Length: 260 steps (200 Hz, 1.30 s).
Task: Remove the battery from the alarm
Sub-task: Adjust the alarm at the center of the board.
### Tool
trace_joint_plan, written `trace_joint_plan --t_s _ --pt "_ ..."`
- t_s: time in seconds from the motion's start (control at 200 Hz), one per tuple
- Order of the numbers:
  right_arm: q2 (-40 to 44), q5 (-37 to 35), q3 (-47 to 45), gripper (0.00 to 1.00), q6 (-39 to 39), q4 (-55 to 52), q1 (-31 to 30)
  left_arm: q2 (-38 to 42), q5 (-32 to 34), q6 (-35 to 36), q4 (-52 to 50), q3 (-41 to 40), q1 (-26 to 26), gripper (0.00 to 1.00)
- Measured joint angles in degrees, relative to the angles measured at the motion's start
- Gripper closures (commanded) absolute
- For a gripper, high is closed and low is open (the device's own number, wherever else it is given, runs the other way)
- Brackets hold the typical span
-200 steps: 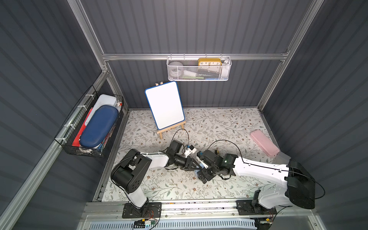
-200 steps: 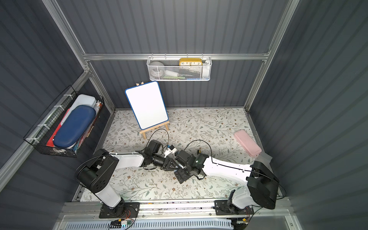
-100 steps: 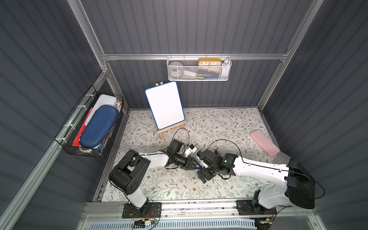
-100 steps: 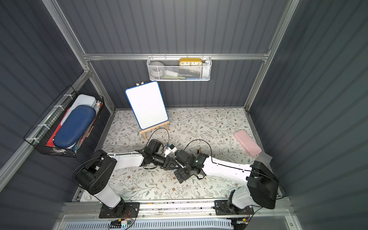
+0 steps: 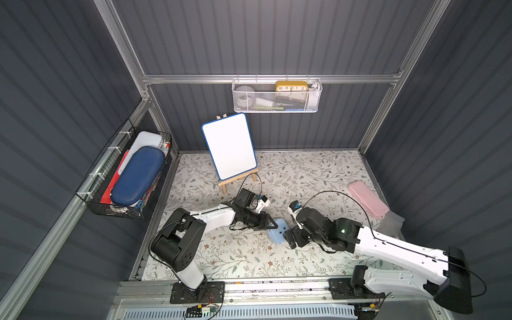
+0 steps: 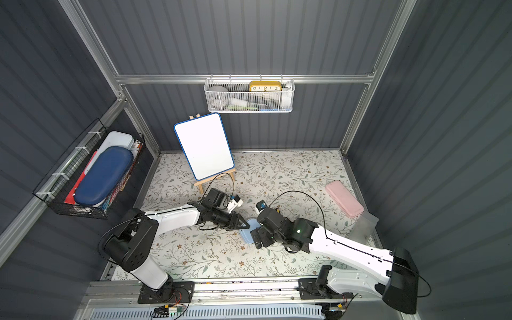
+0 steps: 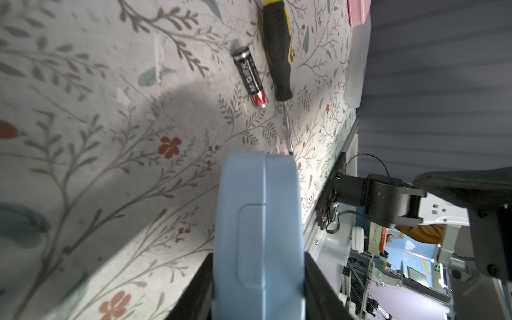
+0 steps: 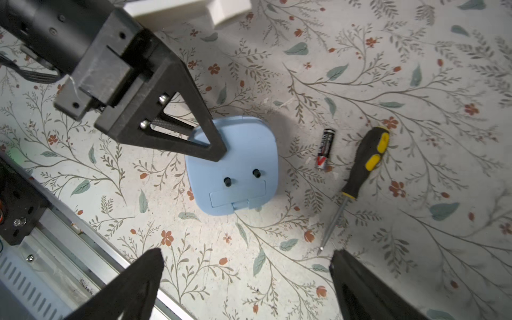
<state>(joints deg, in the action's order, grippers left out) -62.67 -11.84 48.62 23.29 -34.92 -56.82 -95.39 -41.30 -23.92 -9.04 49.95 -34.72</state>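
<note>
Right wrist view looks down on the flowery worktop (image 8: 415, 249). The little blue alarm (image 8: 235, 169) is there with its plain back up. The left tool (image 8: 214, 149) pinches the alarm by one edge. In the left wrist view, its black fingers (image 7: 194, 291) press on both sides of the alarm. I cannot tell if the alarm rests on the worktop or hangs just above it.

The battery (image 8: 324, 148) is not in the alarm. It lies flat on the worktop, just beside the alarm but not touching it. The black and yellow screwdriver (image 8: 363, 163) lies near the battery, on its far side from the alarm.

Call the back wall (image 5: 318, 130) 12 o'clock and the robot's own side 6 o'clock. Then I think the battery lies at about 1 o'clock from the alarm. Its long side runs nearly from 12 to 6, leaning a bit toward 11 and 5. In both top views the right arm (image 5: 388, 243) hides the battery.

The right tool (image 8: 246, 253) is spread wide and holds nothing. It sits at about 3 o'clock from the alarm. The battery looks nearer to this free tool. If it goes for the battery, I think it should close across the short side, from 3 and 9 o'clock.
</note>
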Motion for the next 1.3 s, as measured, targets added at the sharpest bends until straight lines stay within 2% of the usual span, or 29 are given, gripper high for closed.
trace_joint_plan --t_s 0.2,0.485,0.785,0.96,1.071,1.301 --pt "0.22 -4.70 0.92 0.01 5.53 -2.34 3.39 3.23 10.03 2.82 -7.56 6.01 0.22 1.00" --pt "-3.52 -4.92 6.97 0.07 11.43 -3.85 10.71 11.61 25.05 7.56 -11.78 9.14 -0.76 1.00" --pt "-8.52 -4.46 9.57 0.07 12.07 -3.28 12.15 10.19 52.04 9.70 -20.68 13.22 -13.73 1.00" --pt "-7.19 -4.74 8.76 0.06 12.33 -3.32 13.49 4.39 67.10 4.87 -28.15 14.71 -16.52 1.00" --pt "-3.58 -5.46 7.15 0.06 12.90 -4.09 14.56 -0.55 75.36 -1.25 -33.94 16.57 -16.72 1.00" --pt "1.20 -6.05 4.09 0.06 13.38 -4.61 15.96 -8.87 86.03 -13.84 -44.09 22.01 -17.75 1.00"
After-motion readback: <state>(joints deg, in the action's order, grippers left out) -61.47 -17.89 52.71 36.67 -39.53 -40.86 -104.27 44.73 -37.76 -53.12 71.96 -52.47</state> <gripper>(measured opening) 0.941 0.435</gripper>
